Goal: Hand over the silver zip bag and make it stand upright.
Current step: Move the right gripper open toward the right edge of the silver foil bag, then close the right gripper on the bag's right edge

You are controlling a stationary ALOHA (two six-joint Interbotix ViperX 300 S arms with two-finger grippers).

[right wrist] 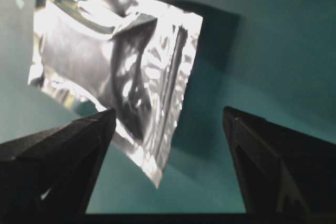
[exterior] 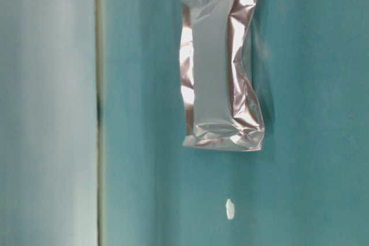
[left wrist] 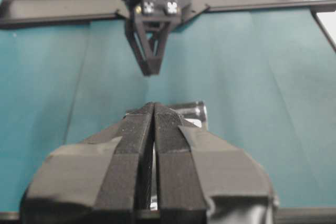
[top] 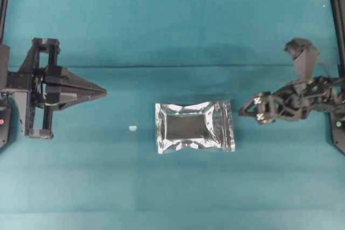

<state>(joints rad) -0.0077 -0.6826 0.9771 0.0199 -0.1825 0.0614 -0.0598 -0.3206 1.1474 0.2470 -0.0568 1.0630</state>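
The silver zip bag lies flat on the teal cloth in the middle, its zip strip at the right end in the overhead view. It also shows in the table-level view and in the right wrist view. My right gripper is open and empty, just off the bag's zip end; in the right wrist view the gripper has one bag corner between its spread fingers. My left gripper is shut and empty, well to the left of the bag. In the left wrist view, the left gripper hides most of the bag.
A tiny white speck lies on the cloth left of the bag, also in the table-level view. The right arm faces the left wrist camera across the table. Black frame rails run along both sides.
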